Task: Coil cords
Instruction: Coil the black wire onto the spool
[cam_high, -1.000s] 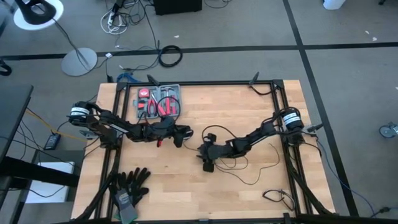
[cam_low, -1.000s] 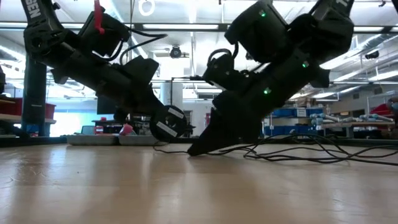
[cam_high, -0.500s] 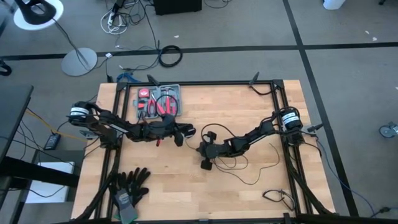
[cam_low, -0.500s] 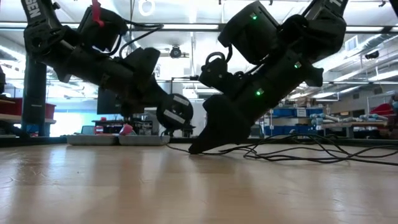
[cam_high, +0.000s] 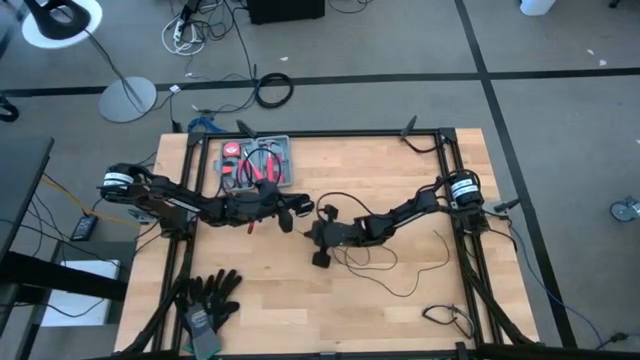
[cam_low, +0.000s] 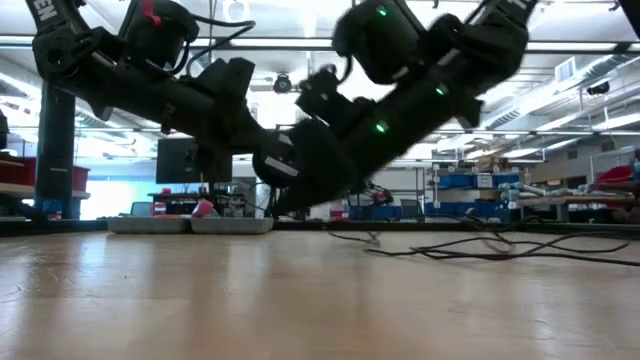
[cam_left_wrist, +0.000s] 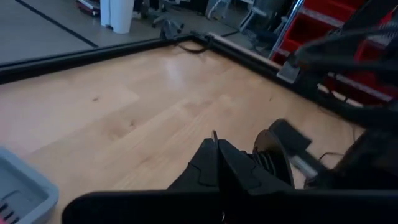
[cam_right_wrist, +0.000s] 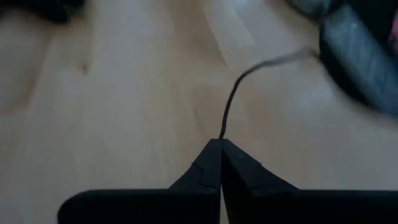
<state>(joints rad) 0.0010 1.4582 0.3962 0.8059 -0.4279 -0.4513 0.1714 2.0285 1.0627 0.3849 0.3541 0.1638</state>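
Already the right gripper (cam_right_wrist: 220, 144) is pinched on the cords (cam_high: 385, 268), looped loosely mid-table, and the left gripper (cam_left_wrist: 217, 144) pinches a strand; both grips risk slipping or snagging loops

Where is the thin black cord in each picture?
High view: the cord lies in loose loops right of the table's middle.
Low view: it runs along the tabletop at the right.
Left wrist view: a short bit pokes up from the left gripper.
Right wrist view: it curves away from the shut right gripper.
Shared landmark: the wooden table.
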